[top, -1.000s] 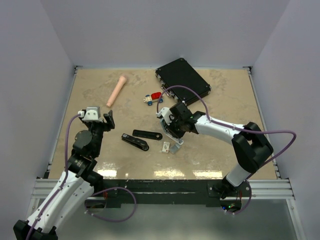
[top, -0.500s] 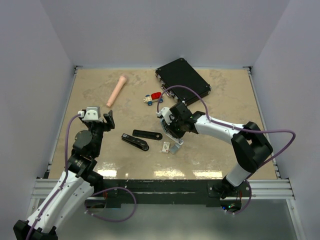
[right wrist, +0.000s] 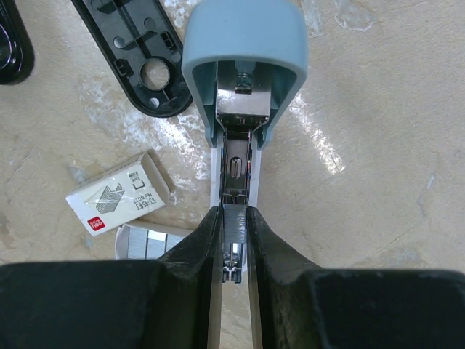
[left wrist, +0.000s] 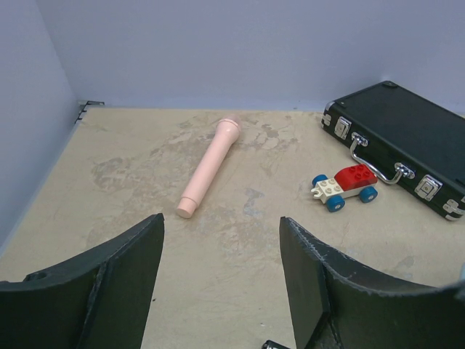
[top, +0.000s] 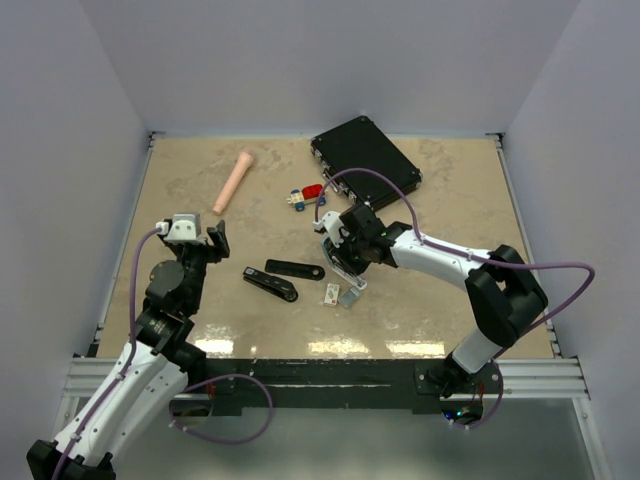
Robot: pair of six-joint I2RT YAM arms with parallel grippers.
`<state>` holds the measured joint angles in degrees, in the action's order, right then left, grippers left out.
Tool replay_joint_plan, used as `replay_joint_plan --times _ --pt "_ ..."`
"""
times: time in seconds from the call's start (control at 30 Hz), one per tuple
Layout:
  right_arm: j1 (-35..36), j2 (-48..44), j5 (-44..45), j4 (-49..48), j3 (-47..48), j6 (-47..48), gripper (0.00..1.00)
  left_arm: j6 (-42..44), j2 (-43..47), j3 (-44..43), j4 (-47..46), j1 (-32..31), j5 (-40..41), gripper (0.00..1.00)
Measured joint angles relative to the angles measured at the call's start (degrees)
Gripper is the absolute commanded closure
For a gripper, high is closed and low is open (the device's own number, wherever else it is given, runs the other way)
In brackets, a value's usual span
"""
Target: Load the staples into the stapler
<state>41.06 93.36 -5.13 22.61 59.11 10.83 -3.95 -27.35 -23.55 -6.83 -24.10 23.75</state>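
left hand (left wrist: 221,229): wide, raised over the table (left wrist: 145,167)
right hand (right wrist: 234,222): narrow, clamped on a staple strip at the blue stapler's rail
other staples (right wrist: 149,243): flat on table, touching white box (right wrist: 120,193)

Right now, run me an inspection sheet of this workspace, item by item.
Surface: beige marbled tabletop, glare patches near the front.
Job's things: light-blue stapler opened, metal rail exposed; other staples lying on the table beside the white staple box, not loaded.
Clutter: pink cylinder, brick toy car, black case, two black plastic parts.
Grippers: left gripper, jaws open, empty; right gripper, jaws shut on a staple strip at the stapler's rail.
Cables: purple cable along each arm.
Surroundings: pale walls on three sides.
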Motion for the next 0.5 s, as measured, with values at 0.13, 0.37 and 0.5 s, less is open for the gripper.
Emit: replay_joint_plan --times 0.13,0.37,0.5 --pt "0.0 0.0 0.0 0.0 0.0 -0.3 0.95 0.0 0.0 0.0 0.0 0.0 0.0 0.31" --pt "-0.1 0.0 -0.1 0.0 0.0 -0.3 0.95 0.0 0.0 0.0 0.0 0.0 0.0 0.31" --pt "-0.3 0.1 -0.1 0.0 0.0 -0.3 0.95 0.0 0.0 0.0 0.0 0.0 -0.1 0.31"
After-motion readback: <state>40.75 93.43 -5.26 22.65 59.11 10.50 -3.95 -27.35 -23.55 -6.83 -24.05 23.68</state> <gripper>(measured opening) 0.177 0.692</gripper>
